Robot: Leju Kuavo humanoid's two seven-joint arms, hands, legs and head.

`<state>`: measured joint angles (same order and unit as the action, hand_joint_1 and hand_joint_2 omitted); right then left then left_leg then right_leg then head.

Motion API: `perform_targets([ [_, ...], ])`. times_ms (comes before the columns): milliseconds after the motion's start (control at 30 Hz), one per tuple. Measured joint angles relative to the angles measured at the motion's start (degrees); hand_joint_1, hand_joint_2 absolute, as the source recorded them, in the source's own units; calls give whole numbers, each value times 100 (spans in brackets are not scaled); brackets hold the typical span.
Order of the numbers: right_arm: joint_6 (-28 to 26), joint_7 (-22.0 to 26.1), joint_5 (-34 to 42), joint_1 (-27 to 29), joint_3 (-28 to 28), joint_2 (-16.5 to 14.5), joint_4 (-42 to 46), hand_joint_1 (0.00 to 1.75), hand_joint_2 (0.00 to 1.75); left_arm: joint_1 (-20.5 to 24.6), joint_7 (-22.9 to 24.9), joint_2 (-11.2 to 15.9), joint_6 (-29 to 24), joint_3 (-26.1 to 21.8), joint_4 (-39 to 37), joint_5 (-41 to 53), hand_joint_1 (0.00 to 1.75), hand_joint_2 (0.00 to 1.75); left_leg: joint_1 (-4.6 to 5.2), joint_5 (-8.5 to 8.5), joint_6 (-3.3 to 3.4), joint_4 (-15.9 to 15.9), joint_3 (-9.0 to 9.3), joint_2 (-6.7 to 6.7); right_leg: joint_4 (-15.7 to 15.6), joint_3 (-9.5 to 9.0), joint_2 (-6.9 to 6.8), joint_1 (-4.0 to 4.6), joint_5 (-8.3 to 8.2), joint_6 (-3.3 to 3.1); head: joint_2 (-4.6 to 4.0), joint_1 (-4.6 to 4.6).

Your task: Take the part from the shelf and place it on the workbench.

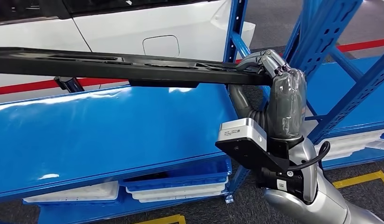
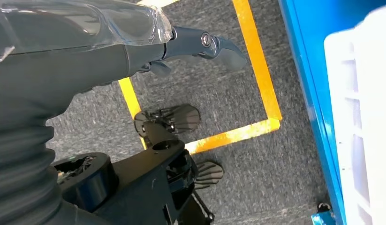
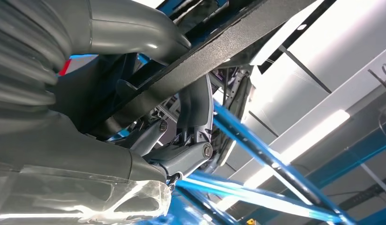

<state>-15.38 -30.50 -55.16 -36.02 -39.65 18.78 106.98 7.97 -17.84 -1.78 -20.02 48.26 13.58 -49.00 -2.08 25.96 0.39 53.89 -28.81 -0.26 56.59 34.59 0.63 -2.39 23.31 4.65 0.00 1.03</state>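
Observation:
The part (image 1: 110, 65) is a long, flat black bar that runs across the head view and hangs level above the glossy blue shelf board (image 1: 101, 135). My right hand (image 1: 267, 63) grips its right end, with the fingers wrapped over the top edge. In the right wrist view the textured black part (image 3: 219, 51) lies slantwise between the thumb and the darker fingers of my right hand (image 3: 172, 157). My left hand (image 2: 134, 47) hangs over the grey floor with its fingers stretched out and nothing in it. The part's left end runs out of the picture.
A white car body (image 1: 134, 28) stands close behind the shelf. Blue rack uprights (image 1: 236, 28) and braces (image 1: 353, 88) rise beside my right arm. White trays in blue bins (image 1: 176, 189) sit on the lower level. Yellow tape (image 2: 256, 70) marks the grey carpet.

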Motion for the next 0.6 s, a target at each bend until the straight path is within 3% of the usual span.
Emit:
perform_targets([
  [100, -7, 10, -1, 5, -4, 12, 19, 175, 175, 7, 1, 3, 0, 1, -1, 0, 0, 175, -10, 19, -100, 1, -12, -6, -15, 16, 29, 31, 29, -169, 0, -5],
  [167, -11, 17, -4, 4, -4, 14, 40, 175, 175, 13, 1, 2, 0, 1, 0, 0, 0, 175, -30, 176, -131, 220, -104, -1, -19, 26, 23, 33, 19, -254, 0, -12],
  [267, -16, 18, -5, 10, -3, 13, 65, 175, 175, 14, 2, 2, 0, 1, -1, 0, 0, 175, 2, 718, -124, 1335, -623, 1, -23, 36, 14, 60, 13, -324, 0, -25],
  [333, -16, 14, -6, 22, -4, 15, 64, 175, 175, 5, 3, 3, 0, 0, -1, 0, 0, 175, 32, 821, -98, 1804, -867, 1, -23, 40, 16, 93, 9, -342, 0, -32],
  [367, -16, 13, -6, 25, -3, 16, 64, 175, 175, 4, 3, 2, 1, 1, -1, 0, 0, 175, 46, 713, -70, 1708, -837, 1, -23, 39, 21, 108, 7, -345, 0, -34],
  [433, -17, 12, -7, 26, 2, 17, 67, 175, 175, 11, 2, 2, 2, 1, 0, 0, 0, 175, 88, 314, 20, 942, -492, -1, -23, 29, 30, 126, 0, -344, 0, -35],
  [500, -21, 12, -10, 24, 7, 19, 72, 175, 175, 26, 2, 6, 2, 1, 0, 0, 0, 175, 147, 45, 94, 281, -202, -1, -20, 29, 33, 149, -15, -317, 0, -34],
  [600, -26, 12, -13, 27, 10, 23, 78, 175, 175, 36, 3, 7, 4, 1, -1, 0, 0, 175, 184, -37, 152, 140, -183, -1, -42, 42, 32, 151, -58, -229, 0, -33],
])
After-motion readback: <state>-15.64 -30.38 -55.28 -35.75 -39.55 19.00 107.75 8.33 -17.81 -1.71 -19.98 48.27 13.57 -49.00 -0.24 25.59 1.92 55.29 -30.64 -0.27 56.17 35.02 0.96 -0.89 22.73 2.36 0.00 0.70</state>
